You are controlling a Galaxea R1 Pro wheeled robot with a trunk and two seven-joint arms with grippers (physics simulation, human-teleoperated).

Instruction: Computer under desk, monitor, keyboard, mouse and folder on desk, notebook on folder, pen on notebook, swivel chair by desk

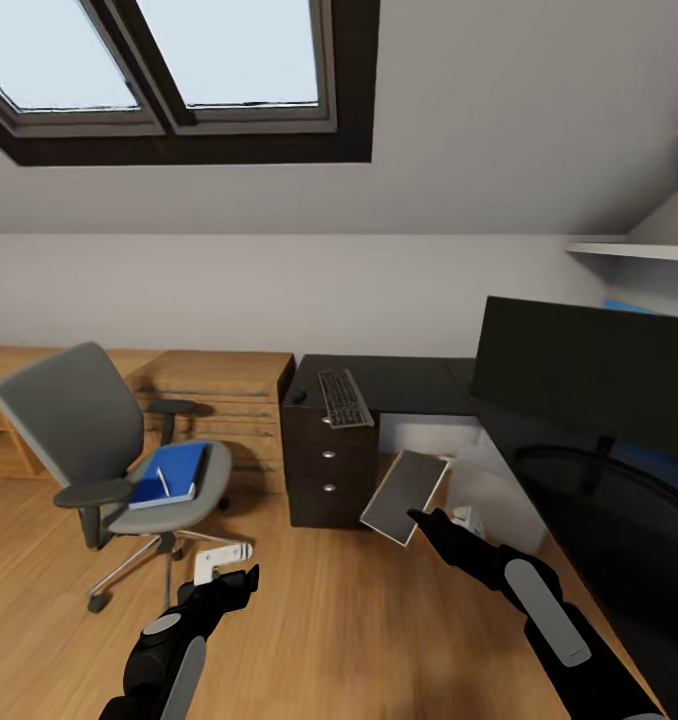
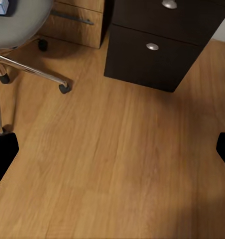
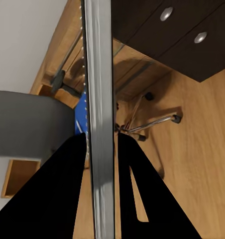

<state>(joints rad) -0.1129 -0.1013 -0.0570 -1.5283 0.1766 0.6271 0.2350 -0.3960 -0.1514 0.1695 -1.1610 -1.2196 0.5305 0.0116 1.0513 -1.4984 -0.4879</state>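
Observation:
My right gripper (image 1: 416,517) is shut on the notebook (image 1: 404,497), a thin grey slab held tilted in the air in front of the desk's (image 1: 399,385) drawer unit. In the right wrist view the notebook (image 3: 98,99) runs edge-on between both fingers (image 3: 135,169). The blue folder (image 1: 169,473) lies on the swivel chair (image 1: 74,420) seat with the white pen (image 1: 163,482) on it. The keyboard (image 1: 344,397) and mouse (image 1: 299,397) rest on the desk. The monitor (image 1: 589,375) looms at the right. A pale computer (image 1: 484,490) stands under the desk. My left gripper (image 1: 234,582) hangs open above the floor.
Low wooden shelving (image 1: 219,395) lines the wall behind the chair. The chair's chrome legs and castors (image 2: 64,88) spread over the wood floor near my left gripper (image 2: 112,149). The dark drawer unit (image 2: 157,45) has round silver knobs. A skylight is overhead.

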